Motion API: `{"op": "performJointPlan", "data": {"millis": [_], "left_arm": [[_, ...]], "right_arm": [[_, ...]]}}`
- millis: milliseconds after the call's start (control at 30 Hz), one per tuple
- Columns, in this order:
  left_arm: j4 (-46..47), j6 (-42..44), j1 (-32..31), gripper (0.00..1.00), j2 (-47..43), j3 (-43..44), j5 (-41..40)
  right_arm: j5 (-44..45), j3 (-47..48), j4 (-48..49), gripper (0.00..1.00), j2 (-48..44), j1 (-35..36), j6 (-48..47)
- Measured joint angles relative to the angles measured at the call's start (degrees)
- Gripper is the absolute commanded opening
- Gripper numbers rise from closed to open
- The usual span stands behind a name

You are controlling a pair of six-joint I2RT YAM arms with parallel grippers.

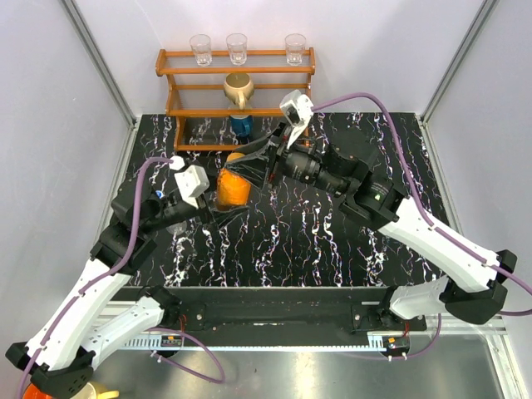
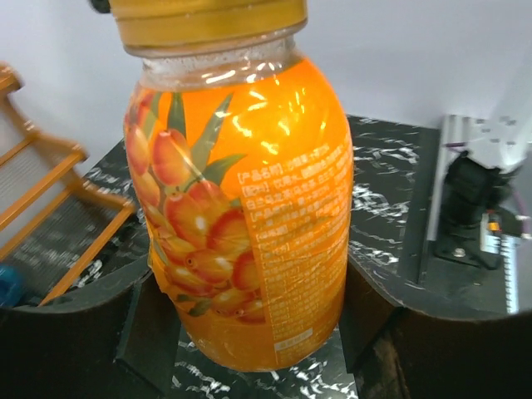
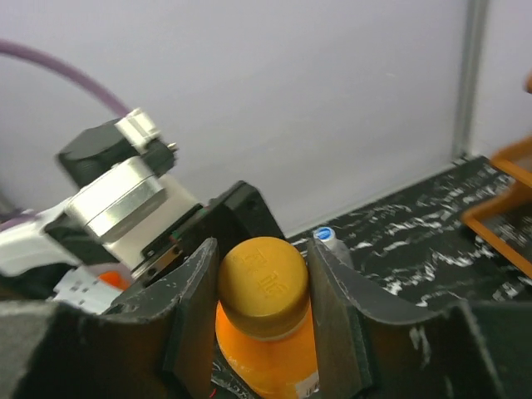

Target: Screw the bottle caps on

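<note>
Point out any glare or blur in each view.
Left wrist: white glare streaks on the orange bottle, across shoulder and label, its small print soft. Right wrist: the orange cap fairly crisp, the wooden rack at the right edge blurred. Top external: even light, sharp throughout.

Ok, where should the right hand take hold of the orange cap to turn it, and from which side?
Grip the orange cap on its round side wall, one finger on each side, coming from the top end in line with the neck. The left hand holds the bottle around its body, so only the cap end is free. The right hand straddles it that way now.
</note>
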Motion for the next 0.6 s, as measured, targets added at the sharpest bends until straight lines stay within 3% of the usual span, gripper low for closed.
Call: {"op": "performJointPlan", "data": {"millis": [133,200,267,300,367,400,467,500,600], "left_arm": [[-3.1,3.0,0.0,0.10,0.0,0.0,-8.1],[-4.0,4.1,0.0,0.10,0.0,0.0,-11.0],[-4.9,5.2,0.0,0.10,0.0,0.0,-13.5],[-5.2,5.6,0.0,0.10,0.0,0.0,-14.1],[-5.4,5.9,0.0,0.10,0.0,0.0,-14.9],[-5.3,5.9,0.0,0.10,0.0,0.0,-14.9],[-5.0,5.6,0.0,0.10,-0.3,0.0,-14.9],[-4.1,5.2,0.3,0.10,-0.5,0.0,-15.0],[-1.6,3.5,1.3,0.10,-1.8,0.0,-13.2]], "right_arm": [[10.5,1.7,-4.8,0.04,1.2,1.5,-0.2],[15.8,2.4,-6.5,0.10,1.8,2.5,-0.2],[20.0,2.8,-7.5,0.22,2.2,3.5,-0.1],[21.6,3.0,-7.8,0.36,2.4,3.9,0.0],[23.0,3.1,-8.0,0.50,2.5,4.2,0.2],[23.0,3.1,-7.8,0.72,2.5,4.2,0.2],[22.4,2.8,-7.3,0.94,2.3,4.2,-0.2],[21.8,2.1,-7.3,1.00,1.8,4.2,-0.1],[18.9,-0.7,-6.1,1.00,-0.5,4.2,-0.6]]}}
